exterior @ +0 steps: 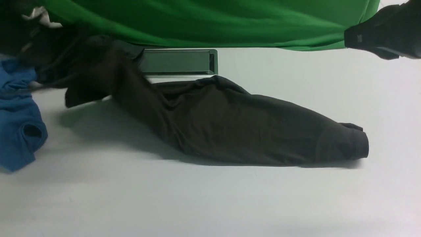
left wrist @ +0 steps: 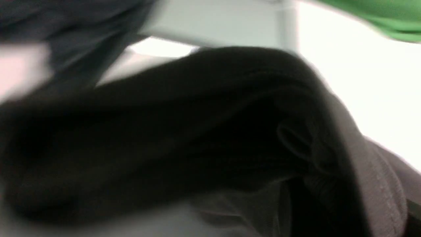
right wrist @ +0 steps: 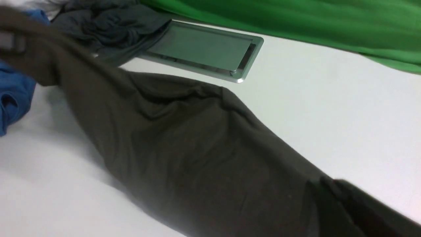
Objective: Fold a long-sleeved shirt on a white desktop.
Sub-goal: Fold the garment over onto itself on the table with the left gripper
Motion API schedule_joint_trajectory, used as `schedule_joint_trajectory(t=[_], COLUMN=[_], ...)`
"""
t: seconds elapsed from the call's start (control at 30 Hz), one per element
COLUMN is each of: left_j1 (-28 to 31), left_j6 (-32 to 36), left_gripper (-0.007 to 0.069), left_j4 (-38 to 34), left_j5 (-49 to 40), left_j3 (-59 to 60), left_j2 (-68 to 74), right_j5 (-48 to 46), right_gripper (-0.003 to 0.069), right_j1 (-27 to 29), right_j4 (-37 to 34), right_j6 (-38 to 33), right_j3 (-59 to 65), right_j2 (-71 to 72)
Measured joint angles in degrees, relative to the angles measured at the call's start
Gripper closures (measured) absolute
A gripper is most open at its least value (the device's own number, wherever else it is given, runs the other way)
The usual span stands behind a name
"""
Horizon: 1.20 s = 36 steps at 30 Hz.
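Very dark olive-black knit, the long-sleeved shirt (exterior: 230,128) lies in a long bunched band across the middle of the white worktop (exterior: 296,197). In the front view its ribbed cuff end rests flat on the worktop toward your right. The other end is raised off the surface toward your far left, where it blurs into a dark mass and casts a shadow on the worktop beneath. Your right claw (exterior: 353,39) shows as a black shape at the upper right of the front view, raised above the worktop and well apart from the shirt's cuff. Its jaws are closed together, and nothing shows between them. Your left claw is lost among the dark cloth: the left wrist view is filled with blurred shirt folds, but its jaws are clamped on the shirt. Behind the shirt, a grey metal hatch (exterior: 177,62) is set into the worktop, and the shirt's back edge lies just in front of it. A green cloth backdrop (exterior: 213,19) hangs along the far edge. A blue shirt (exterior: 16,125) lies crumpled at your left edge of the worktop, beside the raised end. In the right wrist view a smaller dark grey garment (right wrist: 111,23) sits bunched against one end of the hatch, overlapping its corner.
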<state>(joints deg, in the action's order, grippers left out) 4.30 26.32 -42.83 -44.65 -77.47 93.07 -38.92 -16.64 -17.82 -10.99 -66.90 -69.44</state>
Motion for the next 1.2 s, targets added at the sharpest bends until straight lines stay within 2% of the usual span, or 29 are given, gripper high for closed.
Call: schedule_joint_trajectory(t=[0.2,0.27,0.3,0.37,0.5,0.57,0.7,0.83,0.9,1.0,1.2], left_j1=[-22.1,-31.3,-31.3,-39.0,-48.2,-49.4,-50.7,-50.5,-50.2,-48.9,-42.9], left_j6=[-0.2,-0.2,-0.2,-0.2,-2.6,-3.8,-5.2,-5.6,-6.4,-10.2,-18.5], left_gripper=[0.0466,0.0466,0.0466,0.0466,0.0466,0.0454,0.0356,0.0128,-0.0001,-0.0052,-0.0069], left_j4=[-3.4,-4.1,-4.1,-4.3,-2.5,-1.7,-0.1,3.5,7.4,13.5,23.1], left_j5=[1.2,2.6,2.7,4.4,6.9,7.2,7.2,6.6,4.3,0.6,-9.7], left_j3=[-14.3,-20.9,-20.9,-27.4,-35.0,-36.3,-38.0,-38.8,-38.8,-38.9,-39.3], left_j2=[10.8,17.1,17.7,25.1,36.4,39.0,41.8,40.4,38.2,35.3,29.9], right_j5=[0.6,0.6,0.6,0.4,-0.9,-1.0,-1.3,-1.3,-0.4,2.1,5.1], right_gripper=[0.0636,0.0633,0.0632,0.0629,0.0621,0.062,0.0617,0.06,0.0592,0.0582,0.0563], right_j1=[0.0,0.0,0.0,0.0,0.0,0.0,0.0,0.0,0.0,0.0,0.0], right_j4=[0.0,0.0,0.0,0.0,0.5,0.4,0.3,0.3,0.2,0.2,0.1], right_j6=[0.0,0.0,0.0,0.0,0.0,0.0,-0.1,-0.1,-0.1,-0.1,-0.1], right_j3=[0.0,0.0,0.0,0.0,0.1,0.1,0.1,0.1,0.1,0.1,0.1], right_j2=[0.0,0.0,0.0,0.0,0.0,0.0,0.0,0.3,1.1,3.0,7.3])
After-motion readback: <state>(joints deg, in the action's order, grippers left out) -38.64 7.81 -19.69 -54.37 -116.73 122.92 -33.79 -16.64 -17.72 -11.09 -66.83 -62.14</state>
